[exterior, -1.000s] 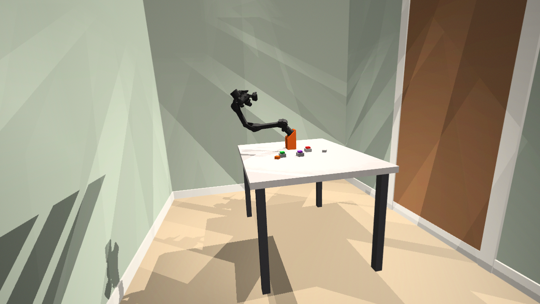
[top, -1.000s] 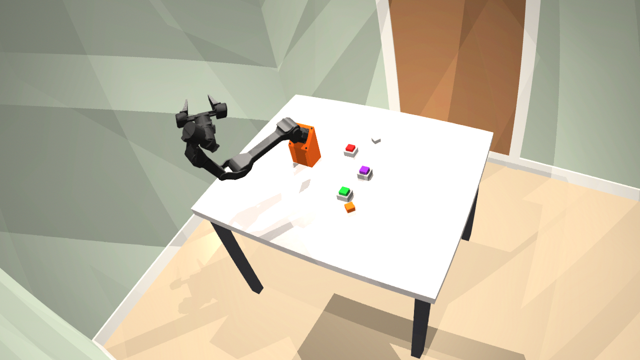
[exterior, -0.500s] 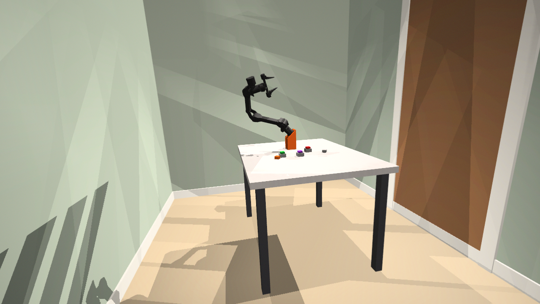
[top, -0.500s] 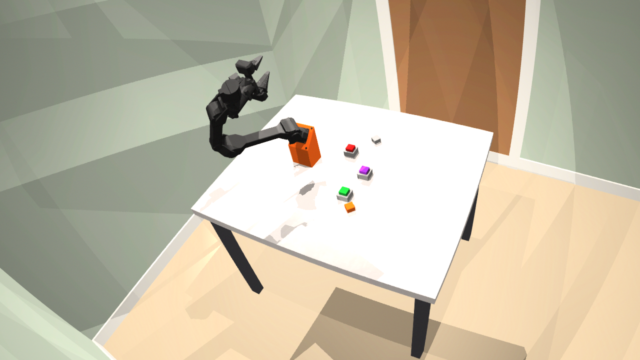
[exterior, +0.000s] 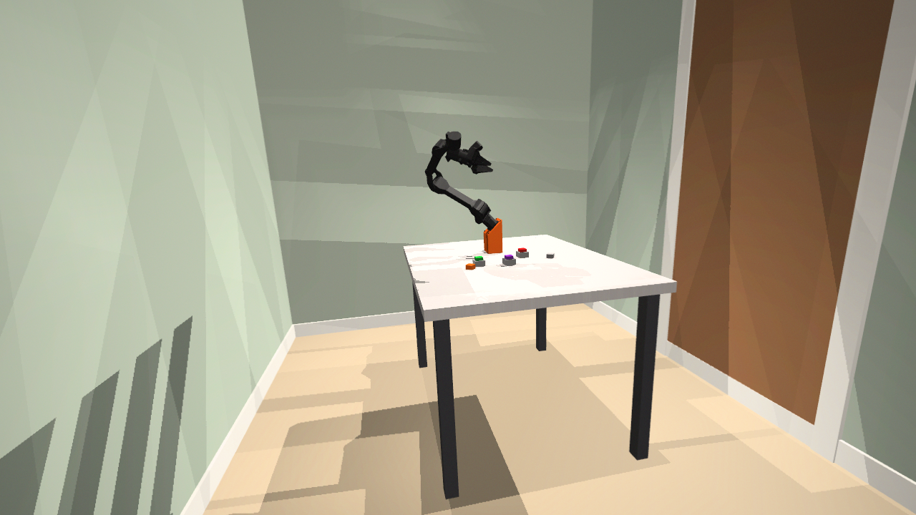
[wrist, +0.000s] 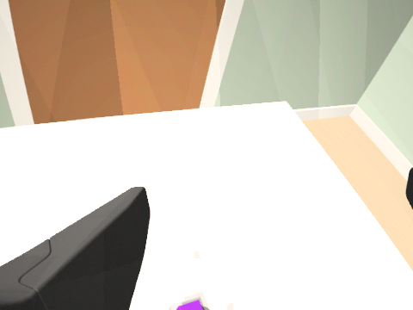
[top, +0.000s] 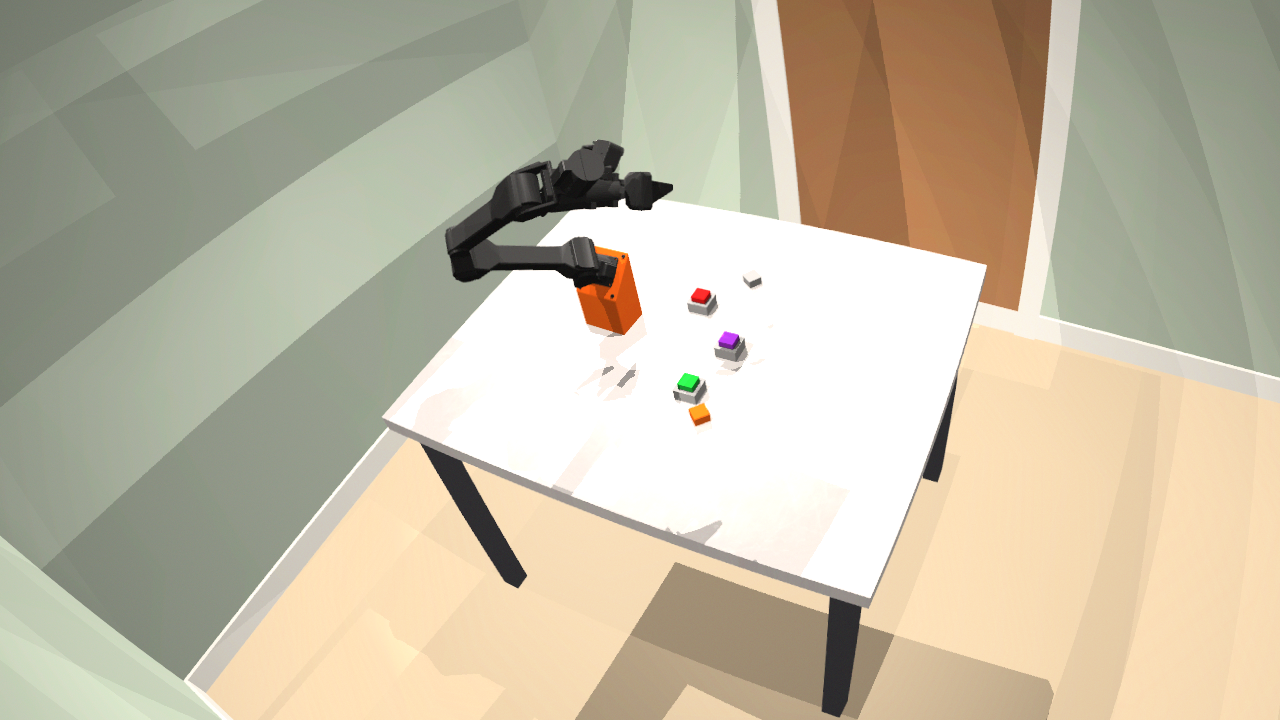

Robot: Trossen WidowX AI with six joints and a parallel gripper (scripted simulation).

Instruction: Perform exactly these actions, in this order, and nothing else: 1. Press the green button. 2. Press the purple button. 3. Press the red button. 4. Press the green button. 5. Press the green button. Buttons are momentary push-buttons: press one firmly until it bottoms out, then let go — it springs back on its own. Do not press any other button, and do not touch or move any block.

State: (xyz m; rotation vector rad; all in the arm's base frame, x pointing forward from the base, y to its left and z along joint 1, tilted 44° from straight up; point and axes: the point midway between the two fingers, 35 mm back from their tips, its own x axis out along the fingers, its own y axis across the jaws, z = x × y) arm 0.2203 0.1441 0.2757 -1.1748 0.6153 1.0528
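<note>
You are looking at step 1 not yet begun, as far as these views let you judge: the tool [top: 660, 188] is hanging high above the far left part of the table [top: 787, 501], well apart from every button, with its fingers standing wide and nothing between them.

Going from near to far in the top view, the orange block [top: 699, 413] is lying nearest, just beside the green button [top: 688, 382]. That button is showing a bright green square cap on a pale grey housing, and the cap appears to be standing proud, not pushed in. Farther and a little right is sitting the purple button [top: 729, 340], the same build, and the wrist view is catching it low in frame beside 1 dark finger [wrist: 86, 270]. Farther still is the red button [top: 701, 295], then a small white block [top: 751, 278] to its right. The arm's orange base [top: 610, 300] is standing left of the red button.

Your next move is calling for a long reach toward the near side: you are needing to bring the tool over the green cap and descend straight down until it bottoms out, then lift off. The orange block being so close on the near side is the main hazard, so you are better approaching from the far or left side with 1 fingertip centred on the cap.
</note>
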